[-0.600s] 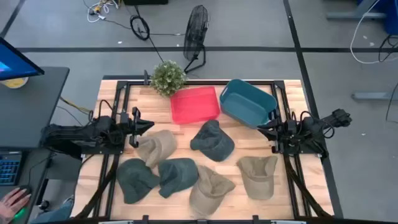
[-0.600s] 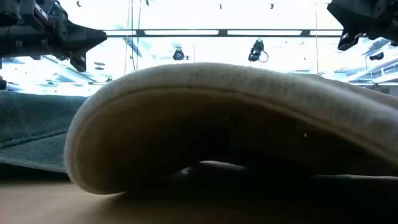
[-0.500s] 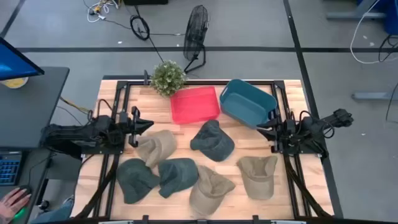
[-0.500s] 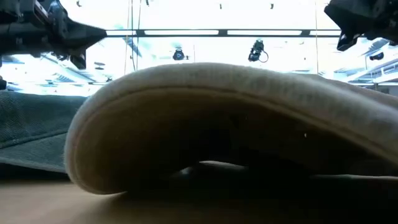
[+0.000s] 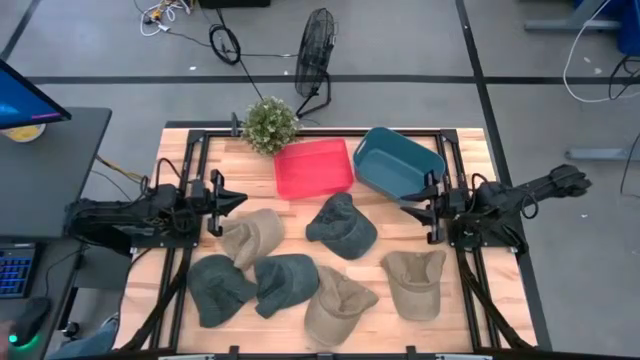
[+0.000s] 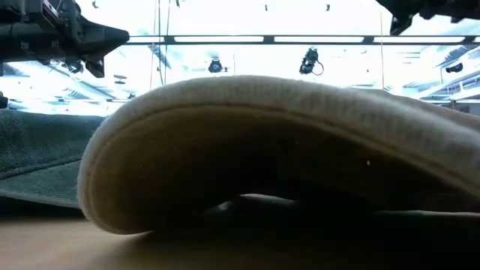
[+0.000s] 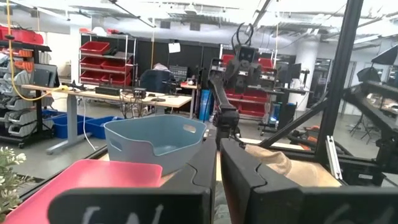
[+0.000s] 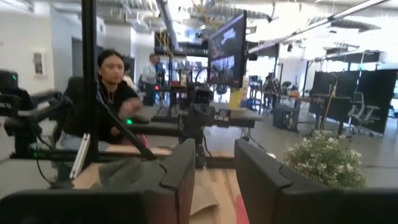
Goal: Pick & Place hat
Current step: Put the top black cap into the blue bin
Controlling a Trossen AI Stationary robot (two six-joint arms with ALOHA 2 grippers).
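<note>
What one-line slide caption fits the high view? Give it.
Six hats lie on the wooden table near a red tray and blue bin, arms waiting at both sides.

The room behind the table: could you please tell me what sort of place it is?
Probably a robotics lab or workshop: metal shelving with red storage bins, long workbenches, and a large monitor, with a seated person nearby.

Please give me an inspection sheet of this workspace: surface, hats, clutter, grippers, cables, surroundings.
Surface: wooden table, black frame rails.
Job's things: six hats, three tan, three dark green; red tray and blue bin, both holding nothing.
Clutter: potted plant.
Grippers: left gripper shut, right gripper open, both holding nothing.
Cables: loose cords on floor.
Surroundings: fan, desk with monitor, person seated beyond.
</note>
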